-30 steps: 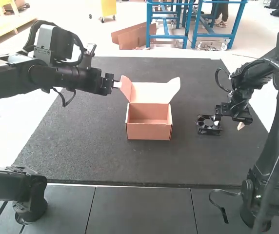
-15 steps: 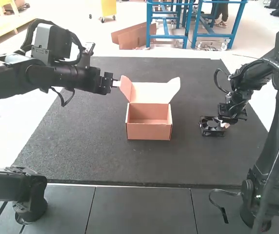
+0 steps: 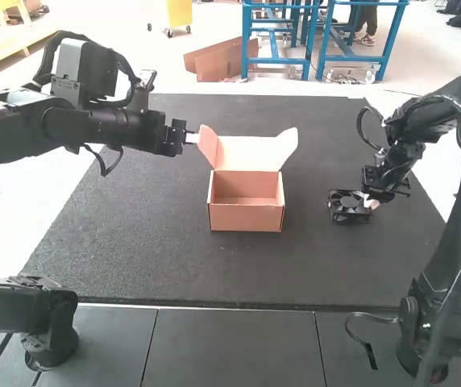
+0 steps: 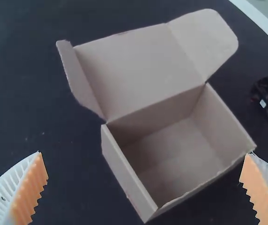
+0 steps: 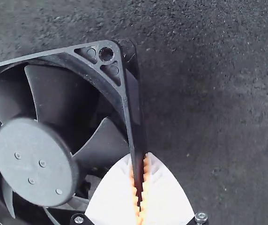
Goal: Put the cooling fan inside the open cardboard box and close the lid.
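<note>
The open cardboard box (image 3: pixel 246 200) stands in the middle of the black mat, its lid (image 3: pixel 249 151) raised at the back and its inside (image 4: pixel 171 157) bare. My left gripper (image 3: pixel 188 139) hangs open just left of the lid's side flap, its orange pads (image 4: pixel 30 186) wide apart. The black cooling fan (image 3: pixel 348 205) lies to the right of the box. My right gripper (image 3: pixel 371 201) is shut on the fan's frame (image 5: pixel 133 117), with the blades (image 5: pixel 31 159) beside the fingers.
The black mat (image 3: pixel 134 242) covers most of the table, with open room in front of the box and on the left. Pale table edge lies beyond the mat on the right (image 3: pixel 428 121).
The right gripper, open at the fan a second ago, rose a little and shut on the fan's frame. The fan shifted slightly. The left arm stayed where it was.
</note>
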Robot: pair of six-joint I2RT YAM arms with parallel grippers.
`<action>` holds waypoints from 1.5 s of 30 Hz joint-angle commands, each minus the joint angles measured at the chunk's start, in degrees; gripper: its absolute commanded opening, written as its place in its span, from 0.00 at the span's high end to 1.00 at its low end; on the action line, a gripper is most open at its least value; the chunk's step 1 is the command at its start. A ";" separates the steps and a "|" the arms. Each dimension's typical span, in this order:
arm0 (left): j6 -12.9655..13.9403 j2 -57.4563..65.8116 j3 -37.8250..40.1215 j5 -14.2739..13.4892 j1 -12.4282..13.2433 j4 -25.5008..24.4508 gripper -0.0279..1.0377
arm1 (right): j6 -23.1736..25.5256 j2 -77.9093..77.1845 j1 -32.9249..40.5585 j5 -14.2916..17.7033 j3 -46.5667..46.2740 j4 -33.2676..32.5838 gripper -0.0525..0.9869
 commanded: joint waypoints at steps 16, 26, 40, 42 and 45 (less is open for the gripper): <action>-0.12 -1.30 -0.87 -0.45 0.00 1.08 0.06 | 17.29 -28.70 8.45 -5.50 3.40 -13.30 0.96; 0.14 -2.00 -0.96 -0.45 0.00 -0.32 0.06 | 23.00 -28.79 21.63 -7.17 6.66 -17.78 0.96; 2.25 -6.31 -0.61 -0.45 -0.35 -9.02 0.06 | 26.95 -19.12 33.14 -6.29 9.56 -12.95 0.96; 2.43 -7.27 -0.52 -0.45 -0.35 -9.90 0.06 | 27.13 -17.10 33.32 -6.20 10.61 -11.80 0.96; 2.51 -8.50 -0.52 -0.45 -0.44 -11.04 0.06 | 27.57 -14.03 33.50 -5.85 12.37 -10.40 0.96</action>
